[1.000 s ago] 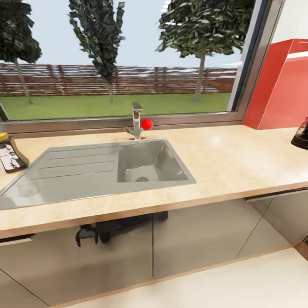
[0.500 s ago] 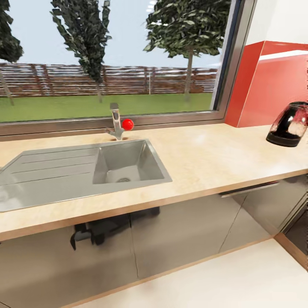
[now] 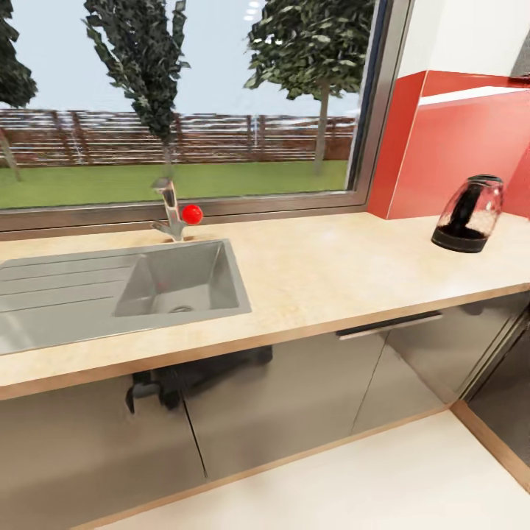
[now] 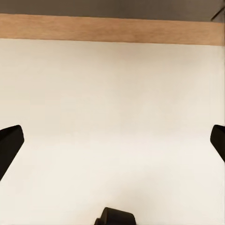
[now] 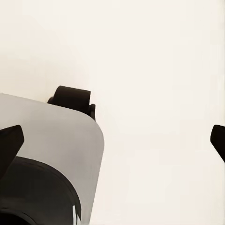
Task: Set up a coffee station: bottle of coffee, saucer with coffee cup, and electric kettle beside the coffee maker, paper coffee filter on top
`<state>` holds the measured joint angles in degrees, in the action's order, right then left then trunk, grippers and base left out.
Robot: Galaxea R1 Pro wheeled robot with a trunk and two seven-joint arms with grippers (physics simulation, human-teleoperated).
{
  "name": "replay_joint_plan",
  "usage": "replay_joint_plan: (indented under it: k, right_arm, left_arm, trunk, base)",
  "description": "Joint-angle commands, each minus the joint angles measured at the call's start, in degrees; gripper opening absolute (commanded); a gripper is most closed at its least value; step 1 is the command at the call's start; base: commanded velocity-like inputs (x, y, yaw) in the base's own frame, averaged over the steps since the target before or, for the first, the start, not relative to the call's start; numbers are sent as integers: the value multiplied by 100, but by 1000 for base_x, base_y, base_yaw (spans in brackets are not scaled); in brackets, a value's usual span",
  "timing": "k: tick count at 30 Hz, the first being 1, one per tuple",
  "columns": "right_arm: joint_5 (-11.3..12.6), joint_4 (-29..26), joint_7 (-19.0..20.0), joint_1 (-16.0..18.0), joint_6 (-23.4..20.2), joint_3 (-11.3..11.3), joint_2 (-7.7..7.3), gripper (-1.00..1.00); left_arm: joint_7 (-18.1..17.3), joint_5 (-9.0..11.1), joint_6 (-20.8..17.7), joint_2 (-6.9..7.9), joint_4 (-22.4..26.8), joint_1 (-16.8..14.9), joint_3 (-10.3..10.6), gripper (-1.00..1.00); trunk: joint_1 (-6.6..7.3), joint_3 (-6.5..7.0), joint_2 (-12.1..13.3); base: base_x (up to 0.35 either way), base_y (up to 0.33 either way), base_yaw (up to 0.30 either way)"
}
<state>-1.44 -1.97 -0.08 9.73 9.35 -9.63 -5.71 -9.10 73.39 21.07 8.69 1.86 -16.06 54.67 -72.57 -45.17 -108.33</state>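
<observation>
The electric kettle (image 3: pixel 469 215), rounded clear glass with a black base and lid, stands on the kitchen countertop (image 3: pixel 331 272) at the right, close to the red backsplash. My left gripper (image 4: pixel 112 140) is open, its two dark fingertips far apart at the picture's edges over pale floor, with nothing between them. My right gripper (image 5: pixel 112 140) is open as well, over pale floor and beside the grey robot base (image 5: pixel 51 154).
A steel sink (image 3: pixel 110 291) with a drainboard is set into the worktop at the left, with a tap and red knob (image 3: pixel 192 214) behind it under the window. Glossy grey cabinets (image 3: pixel 294 397) run below. A wooden skirting (image 4: pixel 112 29) borders the floor.
The head view has swung to the right: the sink slid left, the dark jar at the far left left the picture, and the kettle came fully into view.
</observation>
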Motion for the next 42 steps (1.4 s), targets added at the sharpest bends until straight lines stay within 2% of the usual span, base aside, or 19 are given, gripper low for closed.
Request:
replay_joint_plan:
  k: [1,30,42]
  right_arm:
    - [-15,4,-1,3,14,-21,-1,100]
    - [-15,4,-9,1,18,-21,-1,100]
    - [-15,4,-10,0,20,-21,-1,100]
  left_arm:
    - [-30,61,11,1,-2,-2,35,100]
    - [-30,61,11,1,-2,-2,35,100]
    - [-30,61,11,1,-2,-2,35,100]
  trunk:
    - [1,-5,-2]
    - [1,-5,-2]
    - [1,-5,-2]
  base:
    - [0,-307,0]
    - [0,-307,3]
    - [0,-307,195]
